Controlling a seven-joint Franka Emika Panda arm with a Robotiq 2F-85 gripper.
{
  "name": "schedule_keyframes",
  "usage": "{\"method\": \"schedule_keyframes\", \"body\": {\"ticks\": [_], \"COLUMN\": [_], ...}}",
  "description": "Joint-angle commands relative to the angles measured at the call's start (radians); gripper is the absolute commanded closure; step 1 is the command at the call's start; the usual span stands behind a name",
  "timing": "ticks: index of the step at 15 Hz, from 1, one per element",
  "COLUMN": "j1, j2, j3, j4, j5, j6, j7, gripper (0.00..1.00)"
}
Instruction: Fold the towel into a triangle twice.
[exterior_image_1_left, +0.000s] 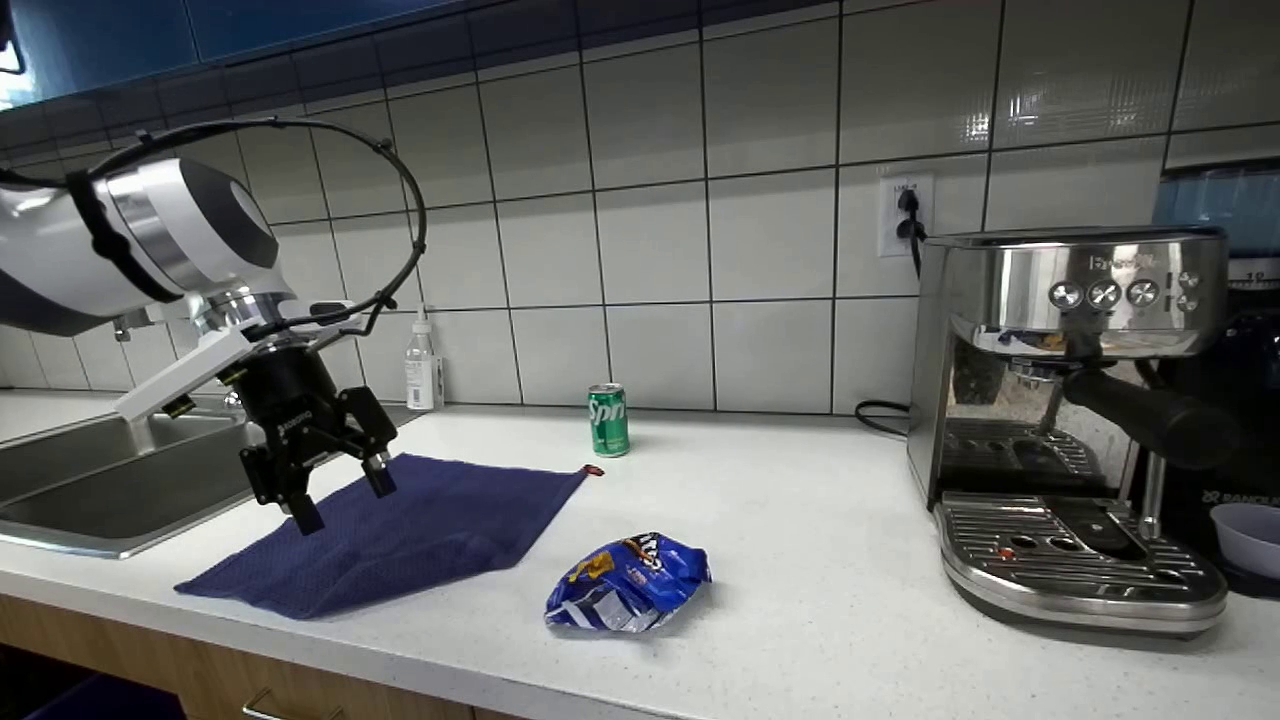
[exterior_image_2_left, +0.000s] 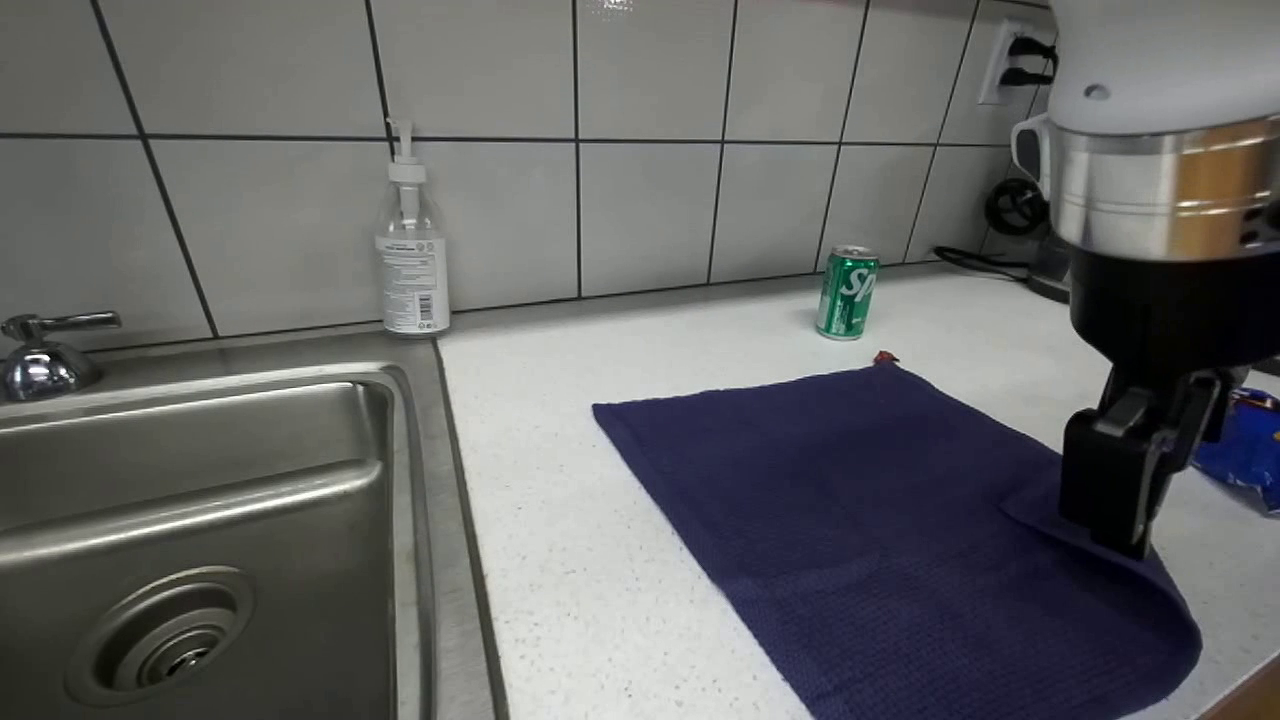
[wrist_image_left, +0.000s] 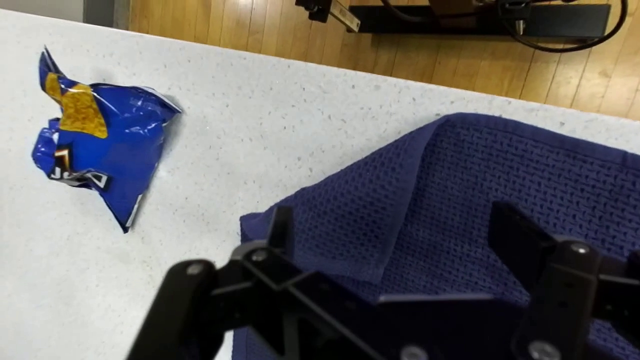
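White counter (exterior_image_1_left: 800, 520) is carrying the towel (exterior_image_1_left: 440, 530), mostly flat, one corner lying folded back in a flap (wrist_image_left: 350, 220). I'm judging the first fold barely beginning. My gripper (exterior_image_1_left: 343, 497) is hanging over it, fingers (wrist_image_left: 515, 240) apart, clamping nothing. Next move's calling for pinching the flap's tip and drawing it diagonally across. Packet (exterior_image_1_left: 632, 585) and sink (exterior_image_2_left: 412, 520) are flanking the towel.

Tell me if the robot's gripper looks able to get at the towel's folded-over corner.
Probably yes: the gripper hangs open over the towel, I see nothing between it and the folded-over corner, and the snack packet lies apart.
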Motion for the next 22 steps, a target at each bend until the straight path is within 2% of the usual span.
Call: {"method": "schedule_keyframes", "body": {"ticks": [1,22], "j1": [0.021,0.077], "j2": [0.049,0.195], "j3": [-0.029,-0.113], "j4": [0.034,0.072], "j5": [-0.049,-0.162], "j6": [-0.017,-0.023], "j7": [0.050,0.193], "gripper": [0.00,0.00]}}
